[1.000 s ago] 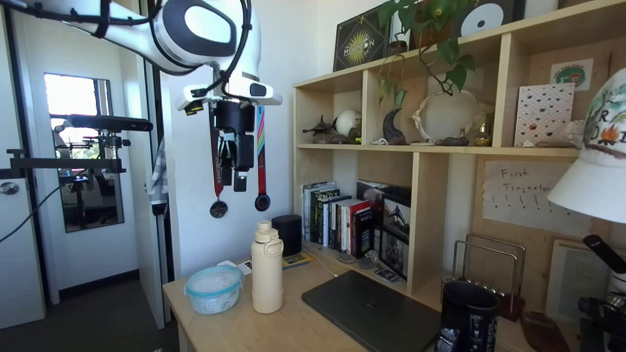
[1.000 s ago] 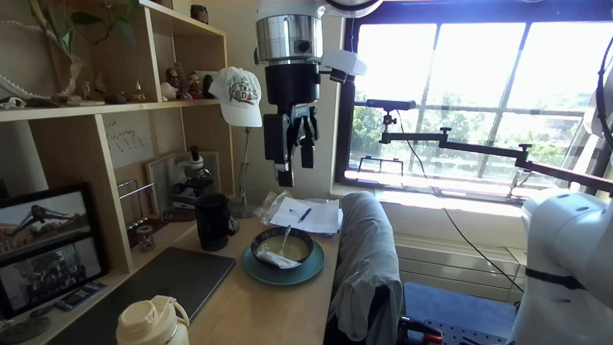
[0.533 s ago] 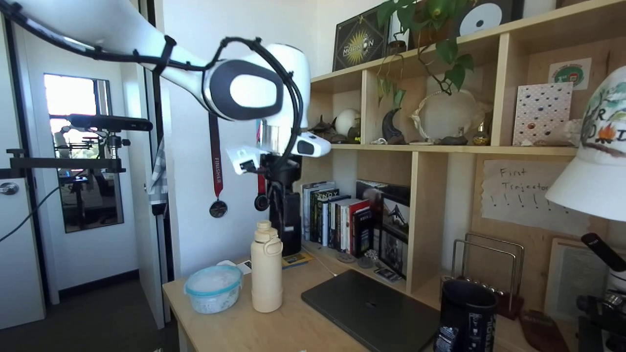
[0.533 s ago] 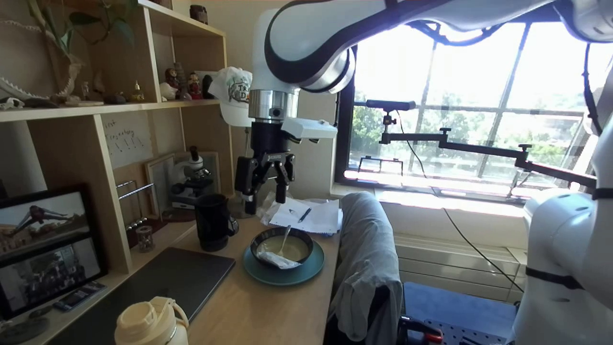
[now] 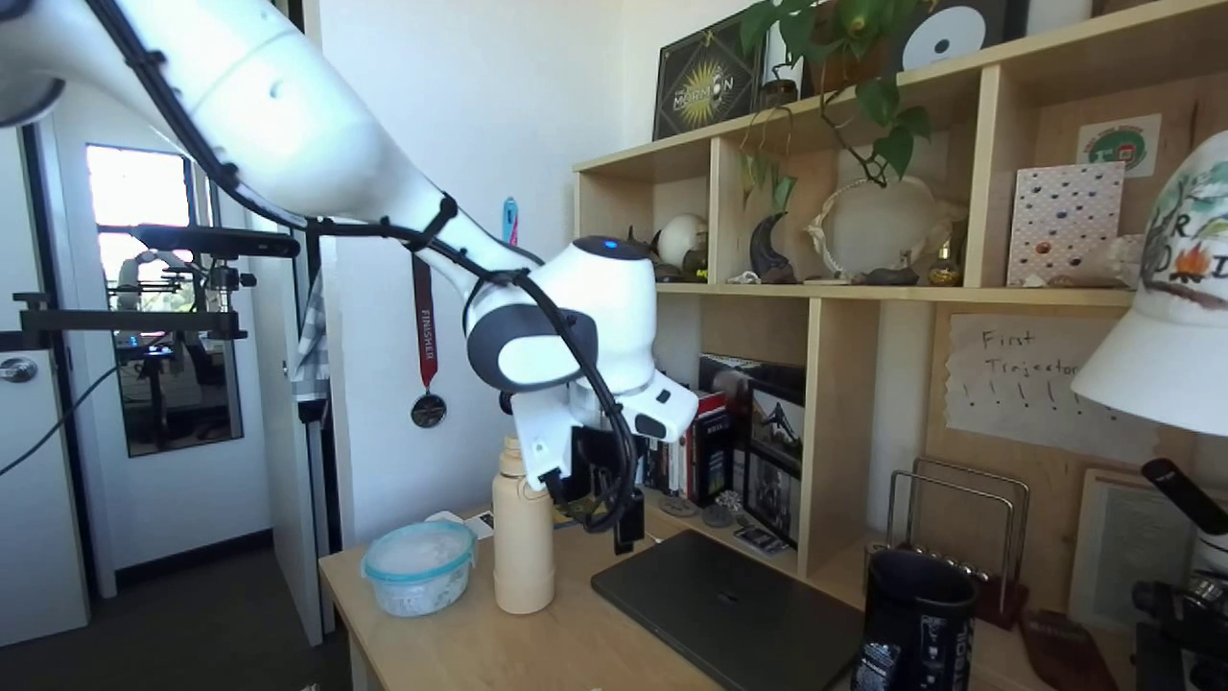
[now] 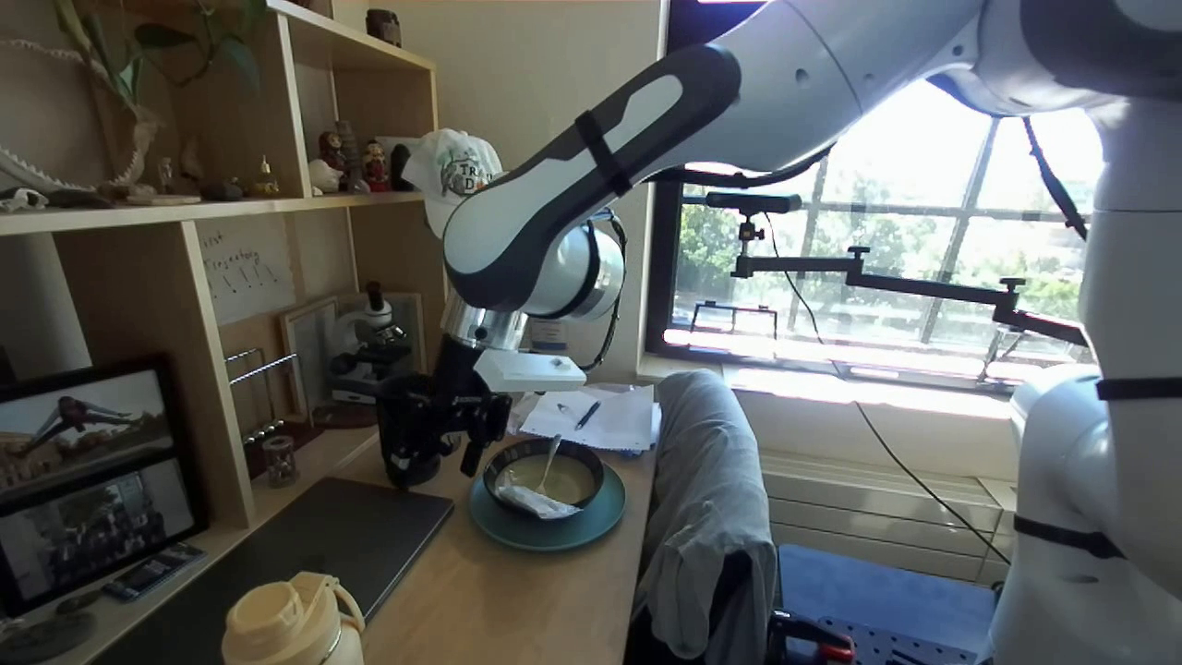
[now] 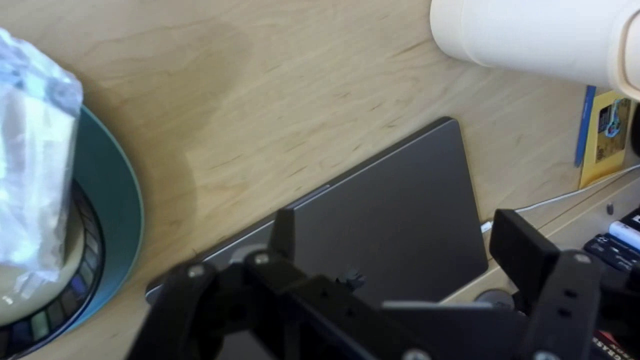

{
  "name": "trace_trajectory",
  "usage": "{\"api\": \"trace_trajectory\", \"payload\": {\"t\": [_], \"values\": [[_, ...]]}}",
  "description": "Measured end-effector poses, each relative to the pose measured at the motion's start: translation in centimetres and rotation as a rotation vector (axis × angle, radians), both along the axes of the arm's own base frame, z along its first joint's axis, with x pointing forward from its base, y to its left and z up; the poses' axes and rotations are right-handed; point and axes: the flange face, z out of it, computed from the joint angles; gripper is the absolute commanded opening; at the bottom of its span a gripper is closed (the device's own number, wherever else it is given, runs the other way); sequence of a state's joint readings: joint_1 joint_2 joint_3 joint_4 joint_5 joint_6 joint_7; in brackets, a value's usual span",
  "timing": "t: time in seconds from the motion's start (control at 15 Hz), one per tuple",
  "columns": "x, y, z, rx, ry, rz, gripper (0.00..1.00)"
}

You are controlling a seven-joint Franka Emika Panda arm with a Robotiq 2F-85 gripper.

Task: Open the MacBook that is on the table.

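1. Claw [image 7: 395, 225] dropped from high over the desk [image 5: 499, 648] within the last second and reached the space above the MacBook [image 5: 724, 607]; the MacBook itself had not shifted.
2. You had it spread, its two fingertips [image 7: 284, 227] well apart with nothing between them; in the wrist view it framed the lid [image 7: 430, 200], and you could not tell how much gap was left.
3. For the task, this likely meant your approach was well along and the opening not begun: the MacBook lay flat on the desk, lid down. One fingertip at what looked like the front-edge notch [image 7: 318, 191] was probably your next need.
4. Your count came to one MacBook and, around it, one bottle [image 5: 524, 566] near a short end, one lidded tub [image 5: 419, 566] past that end, one mug [image 5: 916, 622] just beside the opposite end, and one plate [image 6: 552, 537] near that end's front corner, carrying one bowl [image 7: 91, 252].
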State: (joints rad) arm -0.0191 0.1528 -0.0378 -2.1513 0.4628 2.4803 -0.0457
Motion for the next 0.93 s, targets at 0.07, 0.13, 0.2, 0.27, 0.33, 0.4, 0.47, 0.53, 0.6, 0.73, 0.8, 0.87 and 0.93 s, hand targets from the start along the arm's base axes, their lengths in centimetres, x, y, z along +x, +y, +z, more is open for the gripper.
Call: {"api": "trace_trajectory", "payload": {"t": [0.07, 0.13, 0.2, 0.27, 0.33, 0.4, 0.47, 0.53, 0.6, 0.73, 0.8, 0.87, 0.93], "values": [[0.3, 0.0, -1.4, 0.008, -0.005, -0.015, 1.00], [0.5, 0.0, -2.6, 0.016, -0.007, -0.033, 1.00], [0.6, -0.1, -3.8, 0.024, -0.009, -0.049, 1.00], [0.7, -0.3, -5.0, 0.031, -0.009, -0.067, 1.00], [0.7, -0.5, -6.1, 0.040, -0.008, -0.086, 1.00], [0.8, -0.9, -7.2, 0.048, -0.005, -0.104, 1.00], [0.8, -1.2, -8.1, 0.056, -0.002, -0.121, 1.00], [0.8, -1.4, -9.0, 0.064, 0.000, -0.139, 1.00], [0.9, -1.7, -9.8, 0.071, 0.003, -0.151, 1.00], [1.3, -2.0, -11.1, 0.087, 0.010, -0.175, 1.00], [1.5, -2.1, -11.6, 0.095, 0.012, -0.185, 1.00], [1.9, -2.1, -12.0, 0.103, 0.014, -0.192, 1.00], [2.2, -2.0, -12.3, 0.110, 0.014, -0.197, 1.00]]}}
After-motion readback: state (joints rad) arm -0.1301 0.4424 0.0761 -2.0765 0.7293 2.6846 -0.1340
